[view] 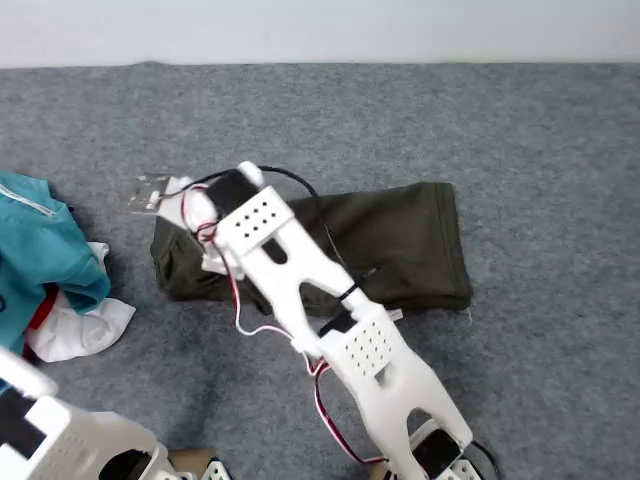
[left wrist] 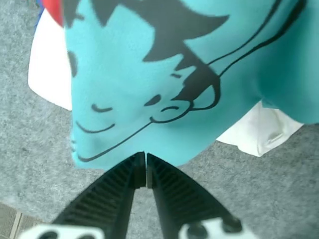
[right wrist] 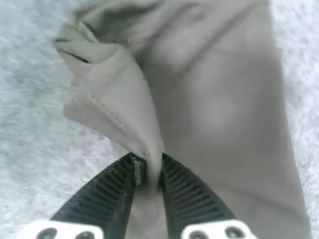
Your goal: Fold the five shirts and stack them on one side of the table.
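Olive shirt [view: 400,240] is lying mid-table, wrist views revealing the right gripper [right wrist: 148,165] pinching its fold and the left gripper [left wrist: 145,160] hovering shut and empty by the hem of the nine-o'clock teal shirt [view: 45,245].

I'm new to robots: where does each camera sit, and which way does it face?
High view: fixed above the grey table, looking down; the right arm lies over the olive shirt.
Left wrist view: rides the left arm, looking past the shut left gripper at the teal shirt.
Right wrist view: rides the right arm, looking past the right gripper, which pinches a fold of the olive shirt.
Shared: high and right wrist show the olive shirt; high and left wrist, the teal shirt.
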You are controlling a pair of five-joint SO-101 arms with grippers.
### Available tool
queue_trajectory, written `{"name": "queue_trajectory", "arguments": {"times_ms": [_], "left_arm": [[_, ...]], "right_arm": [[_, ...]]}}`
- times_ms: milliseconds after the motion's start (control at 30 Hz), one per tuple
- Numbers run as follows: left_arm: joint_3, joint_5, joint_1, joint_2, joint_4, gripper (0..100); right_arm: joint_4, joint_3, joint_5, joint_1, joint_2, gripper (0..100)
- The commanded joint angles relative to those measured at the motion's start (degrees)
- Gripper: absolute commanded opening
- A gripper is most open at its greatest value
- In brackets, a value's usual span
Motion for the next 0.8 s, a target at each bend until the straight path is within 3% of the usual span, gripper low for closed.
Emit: {"name": "queue_trajectory", "arguments": {"times_ms": [0,67,300,567,767], "left_arm": [[-0.31,0.00,1.67,-3.34,1.41,1],[-0.31,0.09,2.20,-3.52,1.41,1],[-0.22,-0.09,2.29,-8.44,1.41,1],[0.04,-0.09,2.29,-10.64,1.41,1],[0.04,-0.09,2.20,-11.87,1.41,1]], "right_arm": [[0.40,-2.73,-0.70,1.98,0.04,17.2],[-0.40,-2.81,-0.70,3.03,0.75,21.9],[-4.88,-2.81,-0.70,7.78,1.98,18.4],[-0.31,-2.81,-0.70,2.51,-6.11,18.0],[2.33,-2.46,-0.79,-2.15,-8.40,3.5]]}}
